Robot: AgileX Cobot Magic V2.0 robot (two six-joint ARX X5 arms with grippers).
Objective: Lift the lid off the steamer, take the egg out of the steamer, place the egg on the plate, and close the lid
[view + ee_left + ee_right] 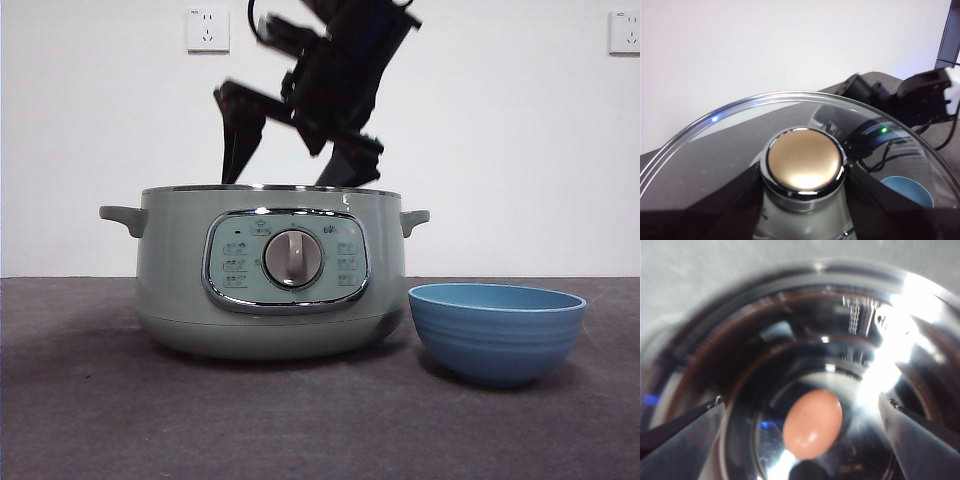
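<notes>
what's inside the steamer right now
The right wrist view shows one egg lying at the bottom of the steamer's shiny inner pot, between the open right gripper's fingers. From the front, the pot's wall hides it.

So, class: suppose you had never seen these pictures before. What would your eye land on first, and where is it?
First, the big pale green steamer in the middle of the table, lid off, with the right gripper reaching down into it, jaws open around the egg at the shiny bottom. Then the blue plate beside the steamer. Last, the glass lid, held by its knob in the left gripper.
</notes>
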